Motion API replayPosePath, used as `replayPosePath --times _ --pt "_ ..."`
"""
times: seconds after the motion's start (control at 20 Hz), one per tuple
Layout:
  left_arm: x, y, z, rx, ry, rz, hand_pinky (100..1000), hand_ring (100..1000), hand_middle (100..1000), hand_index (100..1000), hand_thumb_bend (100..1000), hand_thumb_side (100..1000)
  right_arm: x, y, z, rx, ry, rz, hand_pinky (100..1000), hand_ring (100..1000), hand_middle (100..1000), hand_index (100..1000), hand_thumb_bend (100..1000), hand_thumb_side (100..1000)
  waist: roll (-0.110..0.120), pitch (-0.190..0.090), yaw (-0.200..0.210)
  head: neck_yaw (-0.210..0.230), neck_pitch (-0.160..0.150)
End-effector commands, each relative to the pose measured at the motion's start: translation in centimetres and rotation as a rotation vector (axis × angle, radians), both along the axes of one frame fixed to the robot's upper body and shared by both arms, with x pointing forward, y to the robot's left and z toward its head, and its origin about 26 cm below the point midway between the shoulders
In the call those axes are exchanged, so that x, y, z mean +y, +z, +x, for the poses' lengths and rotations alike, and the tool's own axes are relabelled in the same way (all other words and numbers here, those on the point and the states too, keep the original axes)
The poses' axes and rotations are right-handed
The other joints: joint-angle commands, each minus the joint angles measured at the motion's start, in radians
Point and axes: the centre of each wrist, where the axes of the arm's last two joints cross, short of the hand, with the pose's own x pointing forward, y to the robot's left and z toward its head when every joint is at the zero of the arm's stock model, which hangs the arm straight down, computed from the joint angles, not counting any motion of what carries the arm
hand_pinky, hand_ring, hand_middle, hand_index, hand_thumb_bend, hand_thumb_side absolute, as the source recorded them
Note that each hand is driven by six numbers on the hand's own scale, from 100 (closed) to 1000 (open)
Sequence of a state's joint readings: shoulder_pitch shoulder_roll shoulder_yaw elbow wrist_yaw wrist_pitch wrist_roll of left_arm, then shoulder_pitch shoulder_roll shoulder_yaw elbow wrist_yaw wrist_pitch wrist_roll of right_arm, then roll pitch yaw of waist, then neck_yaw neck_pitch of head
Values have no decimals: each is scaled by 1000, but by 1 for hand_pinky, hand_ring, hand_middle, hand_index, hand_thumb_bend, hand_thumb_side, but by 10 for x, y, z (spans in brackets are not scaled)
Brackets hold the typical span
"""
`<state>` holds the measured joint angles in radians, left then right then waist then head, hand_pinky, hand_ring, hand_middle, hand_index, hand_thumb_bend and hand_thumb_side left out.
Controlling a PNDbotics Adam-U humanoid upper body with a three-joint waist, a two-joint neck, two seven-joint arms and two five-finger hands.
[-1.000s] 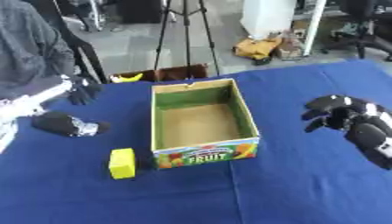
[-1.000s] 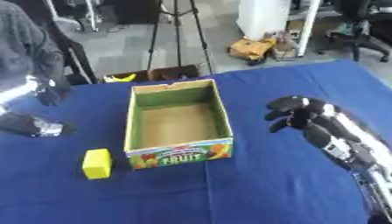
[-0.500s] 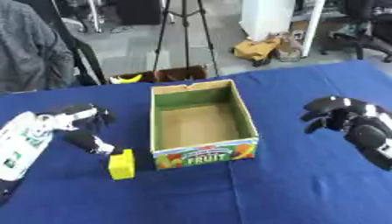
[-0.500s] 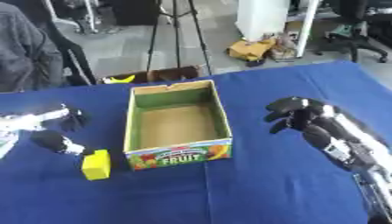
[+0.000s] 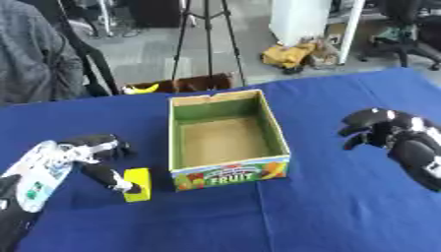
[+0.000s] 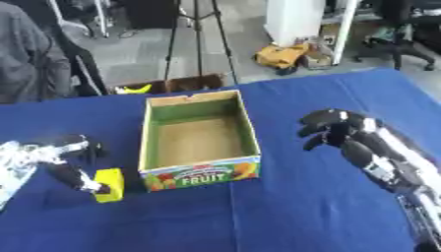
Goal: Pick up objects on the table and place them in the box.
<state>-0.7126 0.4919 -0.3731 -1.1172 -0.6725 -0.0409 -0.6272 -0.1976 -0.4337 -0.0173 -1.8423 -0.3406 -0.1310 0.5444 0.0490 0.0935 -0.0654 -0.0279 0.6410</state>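
1. The left hand (image 5: 93, 156) has its fingers spread apart, one lower finger (image 5: 113, 178) touching the near-left edge of the yellow block (image 5: 136, 184); nothing is clamped yet
2. The block lies flat on the blue table (image 5: 327, 211), just left of the box (image 5: 226, 139), by its near-left corner
3. To grip well, I would bring thumb and fingers to opposite long faces of the block before closing, so it is not nudged against the box wall
4. The box is empty, so any drop inside will do once the block is lifted over the wall
5. The right hand (image 6: 337, 132) hovers right of the box, fingers curled and holding nothing
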Motion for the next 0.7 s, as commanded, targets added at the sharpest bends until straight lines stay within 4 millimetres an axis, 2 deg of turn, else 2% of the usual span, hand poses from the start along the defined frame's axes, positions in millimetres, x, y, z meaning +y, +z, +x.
replayPosePath --times 0.05,0.2,0.25,0.5,0.55,0.6,0.65,0.7 --pt "-1 13 3 -27 -29 34 755 704 703 847 665 428 -1 8 1 -22 5 -13 656 758 762 746 537 621 -4 -9 0 4 -5" --pt "-3 11 2 -11 -46 51 755 698 696 843 644 417 -1 8 1 -23 5 -13 656 758 762 746 537 621 -4 -8 0 4 -6" --pt "-3 10 2 -7 -50 57 748 681 674 828 584 391 -1 8 1 -23 5 -13 656 758 762 746 537 621 -4 -8 -1 4 -6" --pt "-4 5 1 -5 -56 74 717 625 608 774 463 344 -1 8 1 -21 5 -13 656 758 762 746 537 622 -3 -8 -3 4 -7" --pt "-4 4 1 -10 -56 74 708 602 573 735 398 324 -1 8 1 -21 5 -13 656 758 762 746 537 622 -3 -8 -4 3 -7" --pt "-4 3 1 -13 -56 74 705 595 563 725 381 319 -1 8 1 -22 5 -14 656 759 762 746 536 622 -3 -8 -4 3 -7" --pt "-4 3 1 -16 -55 75 692 559 515 676 305 295 -1 8 1 -21 4 -14 656 759 762 746 537 622 -2 -8 -4 3 -7" --pt "-4 3 0 -18 -54 76 690 556 512 671 298 293 -1 7 1 -21 4 -14 656 759 762 746 537 622 -2 -8 -5 3 -7"
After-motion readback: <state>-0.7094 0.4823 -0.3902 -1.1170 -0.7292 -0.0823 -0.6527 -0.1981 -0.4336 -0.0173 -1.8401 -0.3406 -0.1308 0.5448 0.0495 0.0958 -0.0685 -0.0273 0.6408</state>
